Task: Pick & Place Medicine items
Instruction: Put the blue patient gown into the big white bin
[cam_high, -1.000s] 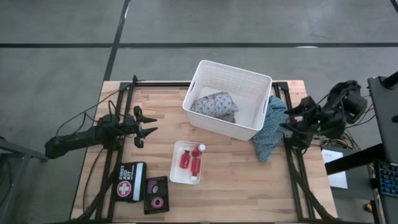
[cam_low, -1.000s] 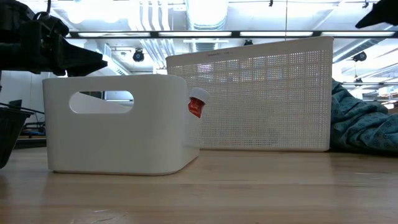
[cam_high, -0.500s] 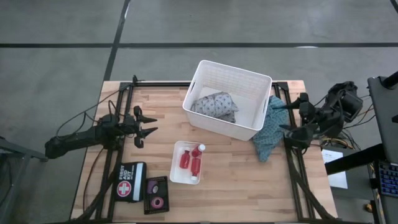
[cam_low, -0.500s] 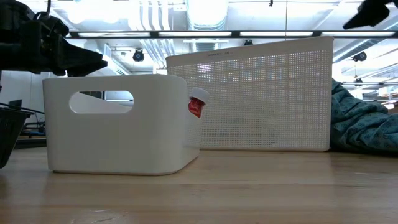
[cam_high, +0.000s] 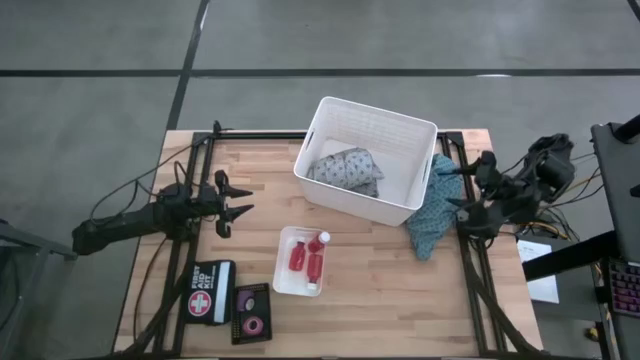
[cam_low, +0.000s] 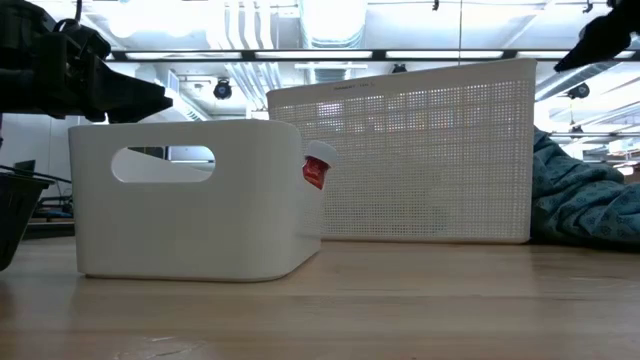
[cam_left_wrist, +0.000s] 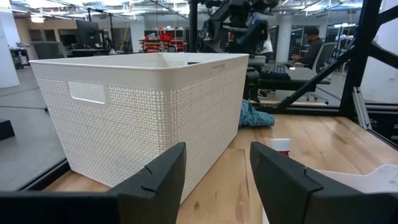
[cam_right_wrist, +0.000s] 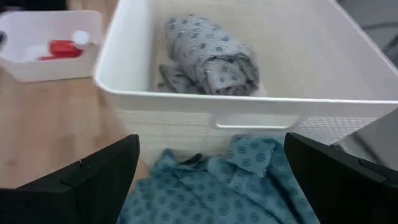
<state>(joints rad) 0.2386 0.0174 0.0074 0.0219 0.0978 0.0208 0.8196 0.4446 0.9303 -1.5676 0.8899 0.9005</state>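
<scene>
We see the left claw (cam_high: 232, 203) hanging spread and empty at middle left of the overhead frame, well apart from the small white plastic tray (cam_high: 300, 261) at lower centre. The right claw (cam_high: 477, 190), at far right, is also spread wide and holds nothing, poised above the crumpled teal patterned cloth (cam_high: 432, 212) beside the large white perforated basket (cam_high: 372, 122).

The medicine items lie untouched: we count three small red bottles with white caps (cam_high: 311, 258) lying in the tray, and two small tape rolls (cam_high: 250, 309), one pink and one darker, in a black holder at lower left. A black first-aid pouch with a white cross (cam_high: 207, 291) sits just beside that holder. One grey patterned cloth bundle (cam_high: 346, 168) rests inside the basket.

In our judgement the step in hand is a first reach, and the right claw is the nearer one. It should descend onto the teal patterned cloth beside the basket, while the left claw stays still.
</scene>
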